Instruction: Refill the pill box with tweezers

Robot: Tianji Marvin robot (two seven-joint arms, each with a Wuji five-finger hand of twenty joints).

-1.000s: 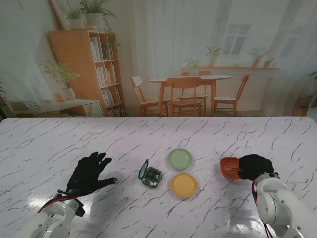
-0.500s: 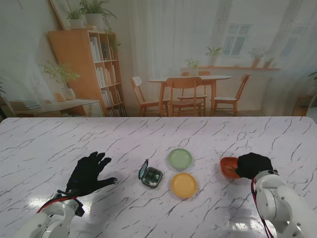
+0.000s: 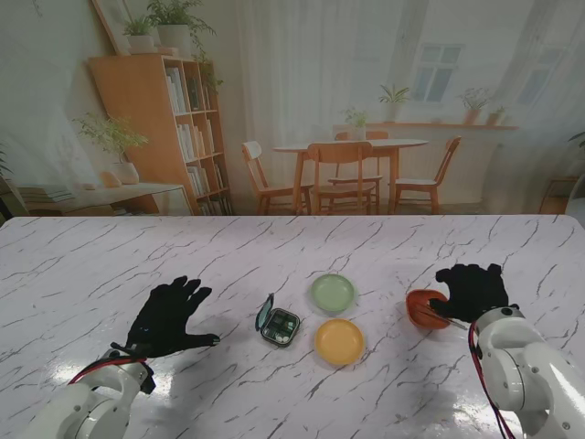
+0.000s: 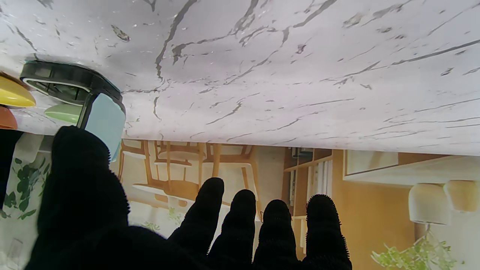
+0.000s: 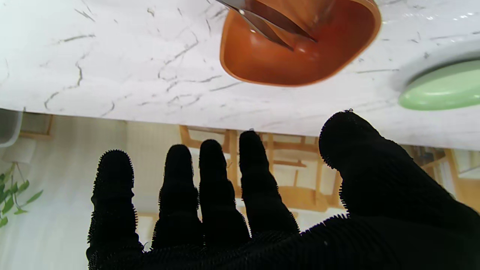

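The pill box (image 3: 279, 326) sits mid-table with its lid standing open; it also shows in the left wrist view as the pill box (image 4: 67, 86). Silver tweezers (image 5: 266, 22) lie in the orange bowl (image 5: 300, 60), their tips resting inside it. In the stand view the orange bowl (image 3: 424, 308) is to the right of the dishes. My right hand (image 3: 472, 291) hovers just right of the bowl, fingers spread, holding nothing. To the left of the pill box, my left hand (image 3: 170, 316) is spread flat and open.
A green dish (image 3: 332, 292) lies just beyond the pill box and a yellow dish (image 3: 339, 340) to its right, nearer to me. Bare marble table (image 3: 110, 265) stretches out to the far left and far right.
My right hand, curled at the orange bowl's rim before, has opened its fingers and drawn slightly right and farther away. The tweezers stay in the bowl. The left hand barely shifted.
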